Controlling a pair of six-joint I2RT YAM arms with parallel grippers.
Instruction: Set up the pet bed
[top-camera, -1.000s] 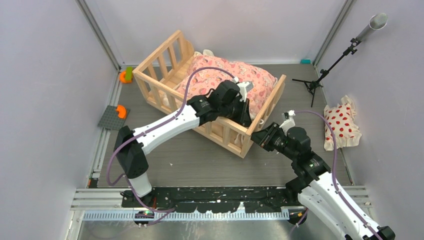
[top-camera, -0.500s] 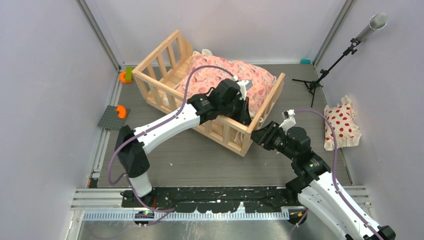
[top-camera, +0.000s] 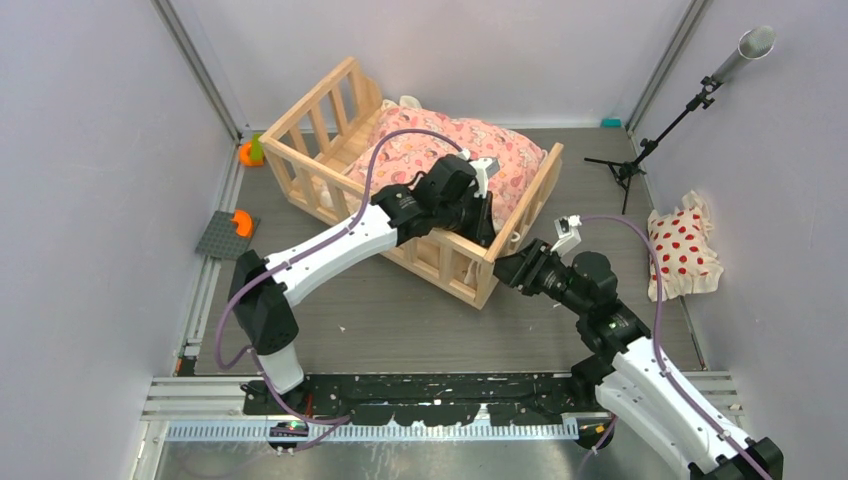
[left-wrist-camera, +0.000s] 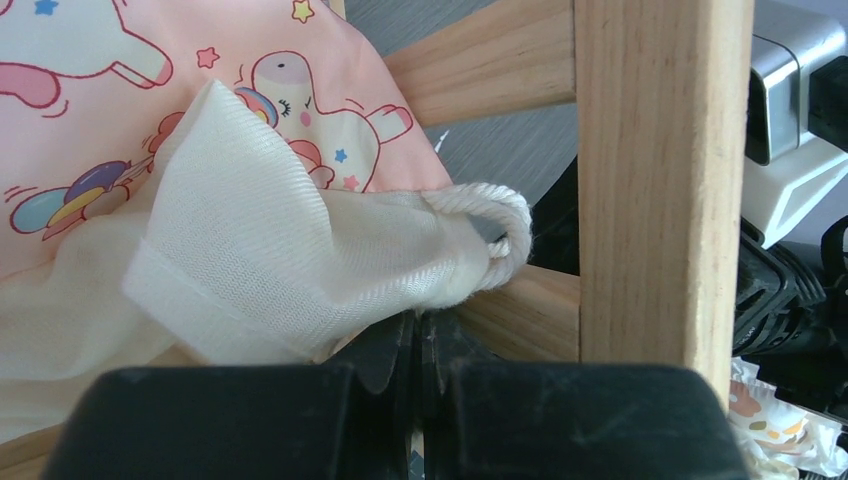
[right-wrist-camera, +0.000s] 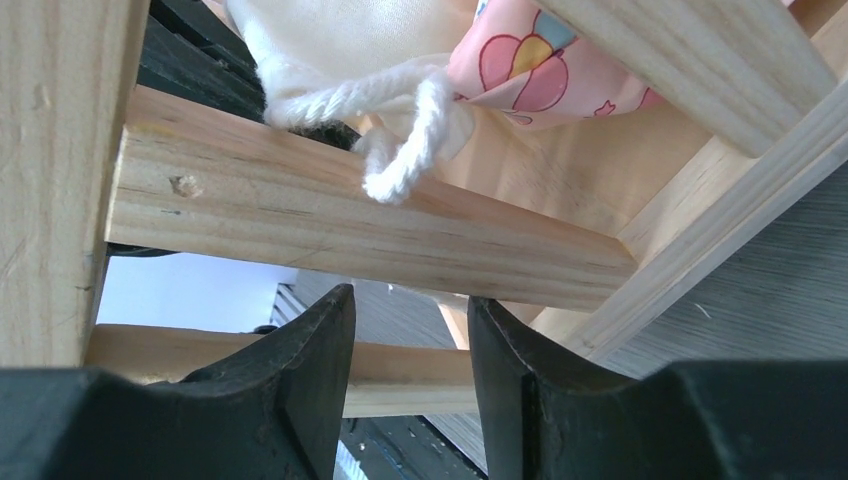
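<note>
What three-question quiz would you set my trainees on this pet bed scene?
1. True or false: the red-dotted pillow lies inside the pet bed.
2. Which stands open? A) left tool B) right tool C) both
3. What lies in the pet bed?
Key: 1 false, it lies well outside, off to the right; 2 B; 3 the pink cartoon cushion.

Light natural-wood slatted pet bed (top-camera: 312, 98), upright and angled on the grey table (top-camera: 400, 320), apparently on its feet.
</note>
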